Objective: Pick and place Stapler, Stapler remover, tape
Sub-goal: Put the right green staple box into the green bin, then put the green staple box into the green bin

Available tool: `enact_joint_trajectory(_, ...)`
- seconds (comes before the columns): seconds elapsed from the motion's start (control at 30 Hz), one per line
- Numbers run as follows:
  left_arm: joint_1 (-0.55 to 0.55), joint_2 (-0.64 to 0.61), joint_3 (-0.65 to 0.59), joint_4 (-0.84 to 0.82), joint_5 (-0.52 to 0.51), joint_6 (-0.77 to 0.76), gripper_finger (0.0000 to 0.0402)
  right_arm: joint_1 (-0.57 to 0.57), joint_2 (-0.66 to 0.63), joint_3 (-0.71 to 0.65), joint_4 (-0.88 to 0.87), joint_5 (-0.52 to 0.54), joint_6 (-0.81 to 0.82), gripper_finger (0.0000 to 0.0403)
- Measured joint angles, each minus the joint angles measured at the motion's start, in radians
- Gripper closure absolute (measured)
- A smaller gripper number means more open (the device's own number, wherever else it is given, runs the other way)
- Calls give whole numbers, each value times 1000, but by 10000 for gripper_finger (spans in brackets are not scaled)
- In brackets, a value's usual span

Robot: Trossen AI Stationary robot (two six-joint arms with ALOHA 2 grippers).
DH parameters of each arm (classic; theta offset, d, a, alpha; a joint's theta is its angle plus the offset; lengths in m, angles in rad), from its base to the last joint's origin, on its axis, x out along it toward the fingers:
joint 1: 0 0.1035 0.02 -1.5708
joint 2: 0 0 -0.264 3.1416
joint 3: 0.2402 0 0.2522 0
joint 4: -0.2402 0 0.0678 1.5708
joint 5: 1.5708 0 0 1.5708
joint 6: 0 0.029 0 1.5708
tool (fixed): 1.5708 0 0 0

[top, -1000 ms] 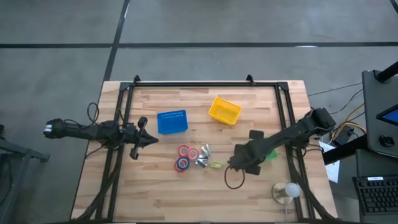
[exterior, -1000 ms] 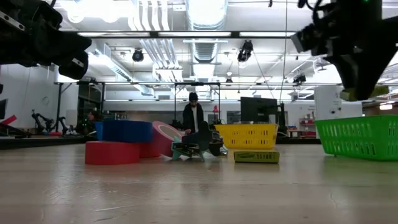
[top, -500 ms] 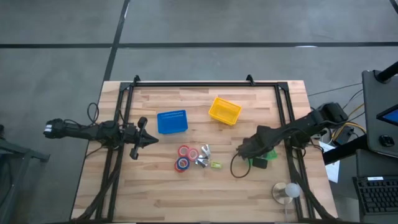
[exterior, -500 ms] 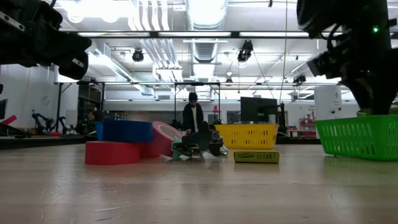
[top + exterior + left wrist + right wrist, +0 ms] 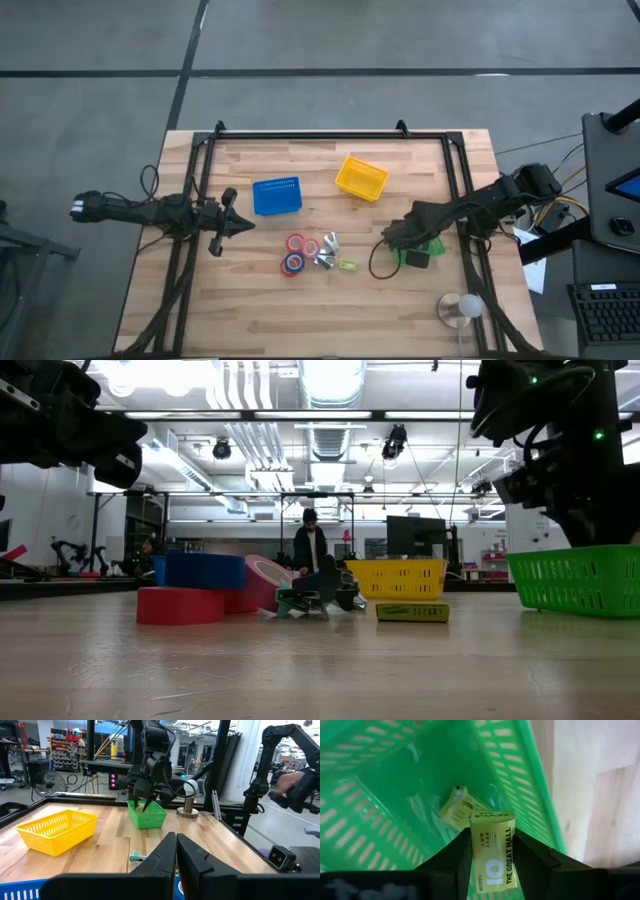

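Right gripper (image 5: pixel 492 855) hangs over the green basket (image 5: pixel 380 785) at the right side of the table (image 5: pixel 250 310), its two dark fingers (image 5: pixel 455 855) pinching a small yellow-green staple box (image 5: pixel 492 852) between them. The box is upright in the grip, above the basket's floor, where another pale yellow-green box (image 5: pixel 457 807) lies flat. In the left wrist view the right arm reaches down into that same basket (image 5: pixel 146 814).

Left gripper (image 5: pixel 175 862) waits at the left edge of the table, its fingers pressed together and holding nothing.

Near the middle of the table four tape rolls (image 5: pixel 298 252) sit bunched together, three red and one blue. Just right of them lie silvery metal pieces (image 5: pixel 326 250), and right of those a small yellow-green box (image 5: pixel 346 266) lies on the wood. A blue basket (image 5: pixel 276 195) stands beyond the rolls, and a yellow basket (image 5: pixel 361 178) stands to its right. In the room beyond, a person (image 5: pixel 311 550) stands.
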Motion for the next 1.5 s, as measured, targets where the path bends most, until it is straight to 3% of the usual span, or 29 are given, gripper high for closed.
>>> enact_joint_trajectory(0.37, 0, 0, 0, 1, 0, 0, 385, -1, 0, -10, 20, 0, 1, 257)
enact_joint_trajectory(0.7, 0, 0, 0, 3, 0, 0, 385, -1, 0, 9, -9, -14, 16, 196)
enact_joint_trajectory(1.0, 0, 0, 0, 2, 0, 0, 385, 0, 0, 201, -105, -14, 83, 172)
enact_joint_trajectory(1.2, 0, 0, 0, 2, 0, 0, 385, 26, 44, 313, -3, -12, 92, 172)
enact_joint_trajectory(1.5, 0, 0, 0, 0, 0, 0, 385, 65, 230, 474, 141, -16, 80, 174)
